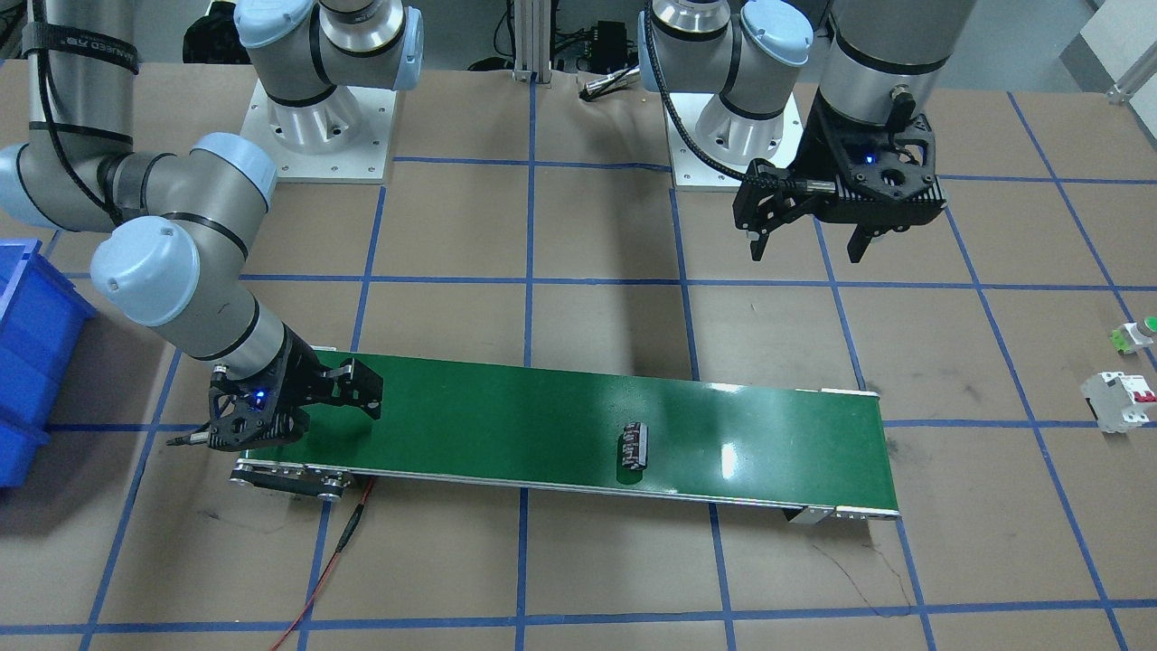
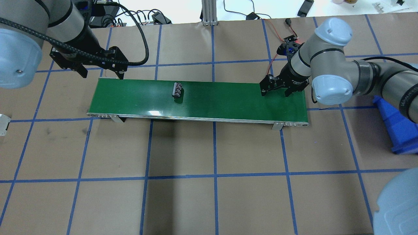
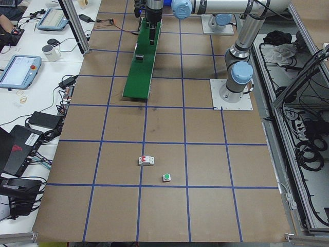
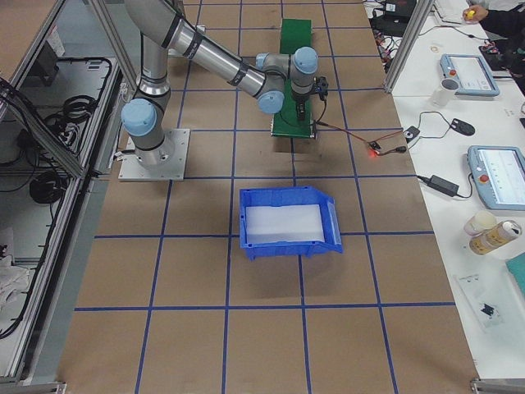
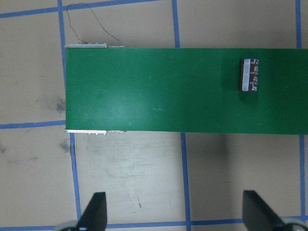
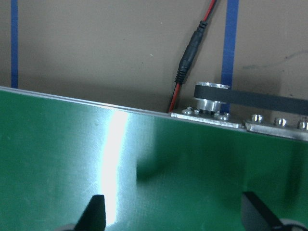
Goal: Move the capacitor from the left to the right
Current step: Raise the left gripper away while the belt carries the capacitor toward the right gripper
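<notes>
1. Capacitor [image 2: 178, 90]: on green belt [image 2: 228, 101], left half, long axis across belt.
2. L claw [image 2: 103, 74]: wide open, empty, nearer to it.
3. R claw [image 2: 275, 94]: open, empty, over right end; your part lies leftward of it.

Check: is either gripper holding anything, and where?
Nothing held: left gripper and right gripper are open, empty; the capacitor lies free on the conveyor belt.

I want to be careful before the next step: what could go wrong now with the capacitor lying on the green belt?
The capacitor lies on its side, free on the belt, so it may roll if nudged. It is much smaller than the right gripper, whose open jaws hang low over the belt's end; a grasp could miss. The red cable beside that end might snag.
</notes>
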Tool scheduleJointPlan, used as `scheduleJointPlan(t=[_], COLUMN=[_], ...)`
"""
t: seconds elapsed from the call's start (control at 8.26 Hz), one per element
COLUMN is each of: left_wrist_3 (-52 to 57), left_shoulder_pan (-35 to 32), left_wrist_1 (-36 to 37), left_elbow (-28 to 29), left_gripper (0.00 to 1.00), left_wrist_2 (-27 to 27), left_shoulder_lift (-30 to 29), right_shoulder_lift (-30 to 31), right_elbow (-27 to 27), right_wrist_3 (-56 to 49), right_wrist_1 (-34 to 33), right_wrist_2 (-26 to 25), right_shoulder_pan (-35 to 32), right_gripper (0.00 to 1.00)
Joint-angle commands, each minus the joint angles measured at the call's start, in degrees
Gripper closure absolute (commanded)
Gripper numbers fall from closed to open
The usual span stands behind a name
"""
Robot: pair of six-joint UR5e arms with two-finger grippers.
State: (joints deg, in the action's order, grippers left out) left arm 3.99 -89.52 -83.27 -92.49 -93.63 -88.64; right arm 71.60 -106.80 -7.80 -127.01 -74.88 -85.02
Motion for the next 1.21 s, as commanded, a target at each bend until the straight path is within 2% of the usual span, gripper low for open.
scheduleJointPlan(t=[0.0,1.09], left_wrist_3=[-0.2,0.2], left_shoulder_pan=[0.0,0.0], left_wrist_1=[0.1,0.2], left_elbow=[0.0,-0.1], left_gripper=[0.0,0.0], left_wrist_2=[1.7,1.8], left_shoulder_lift=[0.0,-0.1], right_shoulder_lift=[-0.1,-0.2], right_elbow=[0.4,0.8], right_wrist_3=[-0.5,0.2], right_wrist_1=[0.2,0.3], right_wrist_2=[0.0,0.4], right_shoulder_pan=[0.0,0.0], right_gripper=[0.0,0.0])
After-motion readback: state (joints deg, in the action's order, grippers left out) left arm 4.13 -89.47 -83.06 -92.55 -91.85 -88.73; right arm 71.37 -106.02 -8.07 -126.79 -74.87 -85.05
